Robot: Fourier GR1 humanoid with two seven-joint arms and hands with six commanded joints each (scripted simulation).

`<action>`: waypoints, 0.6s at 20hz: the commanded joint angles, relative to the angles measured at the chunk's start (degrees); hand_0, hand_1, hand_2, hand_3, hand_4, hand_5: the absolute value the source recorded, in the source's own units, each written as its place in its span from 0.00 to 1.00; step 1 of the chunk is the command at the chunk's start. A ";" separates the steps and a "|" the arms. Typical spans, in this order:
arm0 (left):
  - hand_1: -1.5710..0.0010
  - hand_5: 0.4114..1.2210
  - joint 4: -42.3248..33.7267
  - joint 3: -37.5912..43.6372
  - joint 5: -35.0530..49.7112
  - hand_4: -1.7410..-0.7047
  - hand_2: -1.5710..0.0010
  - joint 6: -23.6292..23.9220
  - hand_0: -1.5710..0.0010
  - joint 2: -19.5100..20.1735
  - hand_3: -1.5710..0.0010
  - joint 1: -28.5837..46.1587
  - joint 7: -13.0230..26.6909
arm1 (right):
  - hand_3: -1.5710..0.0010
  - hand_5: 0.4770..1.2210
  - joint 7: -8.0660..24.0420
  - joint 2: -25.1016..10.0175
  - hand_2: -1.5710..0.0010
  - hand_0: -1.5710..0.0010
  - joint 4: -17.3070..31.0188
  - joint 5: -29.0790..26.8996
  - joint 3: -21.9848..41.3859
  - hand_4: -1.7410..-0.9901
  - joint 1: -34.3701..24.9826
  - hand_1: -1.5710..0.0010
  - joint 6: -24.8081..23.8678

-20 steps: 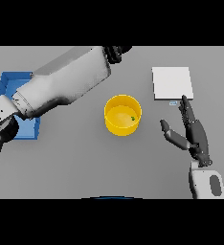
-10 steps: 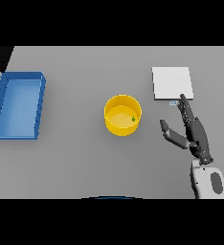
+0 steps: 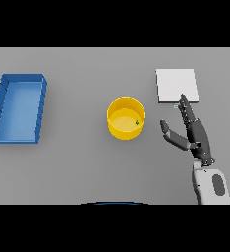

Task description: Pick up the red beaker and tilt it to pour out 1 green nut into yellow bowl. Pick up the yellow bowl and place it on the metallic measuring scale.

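The yellow bowl (image 3: 126, 118) stands at the middle of the table with a small green nut (image 3: 137, 122) inside it near its right wall. To its right my right hand (image 3: 194, 134) rests open, fingers straight and pointing away from me, thumb spread toward the bowl, a short gap apart from it. Just beyond the fingertips lies the flat pale measuring scale (image 3: 176, 84). No red beaker shows in the head view. My left hand is out of the view.
A blue tray (image 3: 18, 107) with raised walls sits at the table's left side, nothing visible inside it.
My left arm, which stretched across the table above the bowl a second ago, has drawn back to the left and left the view. The right hand has barely moved.
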 commanded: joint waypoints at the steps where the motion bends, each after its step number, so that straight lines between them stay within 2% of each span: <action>1: 0.00 1.00 -0.72 0.94 2.25 0.01 0.00 0.95 0.00 0.23 0.05 2.48 1.79 | 1.00 0.24 -1.22 -0.97 1.00 1.00 -0.49 -0.02 -0.31 0.62 0.69 1.00 0.38; 2: 0.00 1.00 -2.07 1.64 4.43 0.00 0.00 1.74 0.00 0.55 0.04 4.74 3.27 | 1.00 0.25 -1.43 -1.21 1.00 1.00 -0.42 -0.02 -0.34 0.61 1.11 1.00 0.55; 3: 0.00 1.00 -3.48 2.20 6.57 0.00 0.00 3.32 0.00 0.67 0.09 7.61 4.19 | 1.00 0.26 -1.46 -1.43 1.00 1.00 0.02 0.19 -0.46 0.60 1.01 1.00 0.50; 4: 0.00 1.00 -4.72 2.46 8.28 0.00 0.00 4.10 0.00 1.01 0.07 9.82 5.36 | 1.00 0.26 -0.97 -0.99 1.00 1.00 0.14 0.38 -0.22 0.58 0.22 1.00 0.17; 5: 0.00 1.00 -6.56 3.05 10.19 0.00 0.00 5.76 0.00 1.74 0.10 12.35 5.98 | 1.00 0.27 -1.27 -0.85 1.00 1.00 1.02 0.44 -0.18 0.58 0.08 1.00 0.27; 6: 0.00 1.00 -8.23 3.51 12.14 0.00 0.00 7.10 0.00 1.74 0.08 14.55 7.26 | 1.00 0.28 -2.41 -0.80 1.00 1.00 0.63 0.66 0.14 0.58 1.41 1.00 0.44; 10: 0.00 1.00 -17.20 3.22 17.04 0.00 0.00 12.28 0.00 4.34 0.03 23.01 12.26 | 1.00 0.31 -2.80 -1.52 1.00 1.00 0.15 1.06 0.29 0.58 1.72 1.00 0.67; 12: 0.00 1.00 -22.40 2.33 18.16 0.00 0.00 14.85 0.00 6.61 0.08 27.11 12.58 | 1.00 0.32 -2.81 -1.62 1.00 1.00 -0.38 1.19 0.39 0.58 1.58 1.00 0.55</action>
